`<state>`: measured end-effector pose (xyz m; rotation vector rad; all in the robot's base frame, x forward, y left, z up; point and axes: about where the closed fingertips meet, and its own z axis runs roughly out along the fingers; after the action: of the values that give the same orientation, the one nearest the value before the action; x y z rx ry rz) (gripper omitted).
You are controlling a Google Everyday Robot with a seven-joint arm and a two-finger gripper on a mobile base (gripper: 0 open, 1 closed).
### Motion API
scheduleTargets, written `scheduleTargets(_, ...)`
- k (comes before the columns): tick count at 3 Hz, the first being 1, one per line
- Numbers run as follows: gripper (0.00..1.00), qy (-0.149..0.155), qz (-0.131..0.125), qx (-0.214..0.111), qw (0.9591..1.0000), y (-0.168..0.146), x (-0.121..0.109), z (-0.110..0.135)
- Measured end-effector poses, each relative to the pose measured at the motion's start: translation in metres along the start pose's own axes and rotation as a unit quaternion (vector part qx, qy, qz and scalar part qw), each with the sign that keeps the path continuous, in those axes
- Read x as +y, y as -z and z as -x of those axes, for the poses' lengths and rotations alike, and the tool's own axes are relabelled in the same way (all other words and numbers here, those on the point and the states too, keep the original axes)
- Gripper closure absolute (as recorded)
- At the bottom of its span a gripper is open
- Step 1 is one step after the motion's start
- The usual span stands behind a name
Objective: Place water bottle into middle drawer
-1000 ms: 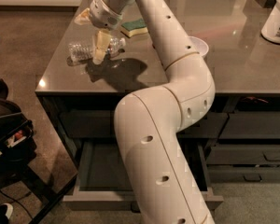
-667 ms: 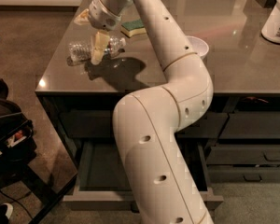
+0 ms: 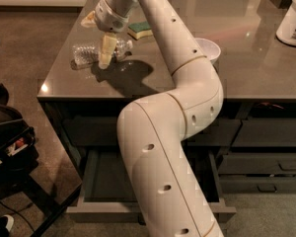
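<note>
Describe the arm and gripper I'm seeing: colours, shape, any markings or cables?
The arm is cream-white: thick rounded tubular segments with small dark round holes and thin seams; no cables show. The gripper, over the water bottle, has pale yellowish fingers.

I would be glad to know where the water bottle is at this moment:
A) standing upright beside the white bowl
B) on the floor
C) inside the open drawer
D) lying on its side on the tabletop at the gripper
D: the water bottle lies on its side on the table near the front left corner, with the gripper down at it, above the open drawer.
</note>
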<state>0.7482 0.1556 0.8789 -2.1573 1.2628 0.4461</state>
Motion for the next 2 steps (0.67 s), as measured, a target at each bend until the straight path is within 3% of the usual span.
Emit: scheduleTargets(2,0.0,-0.011,0.021,-0.003,0.9997,-0.0221,0.0057,-0.0104)
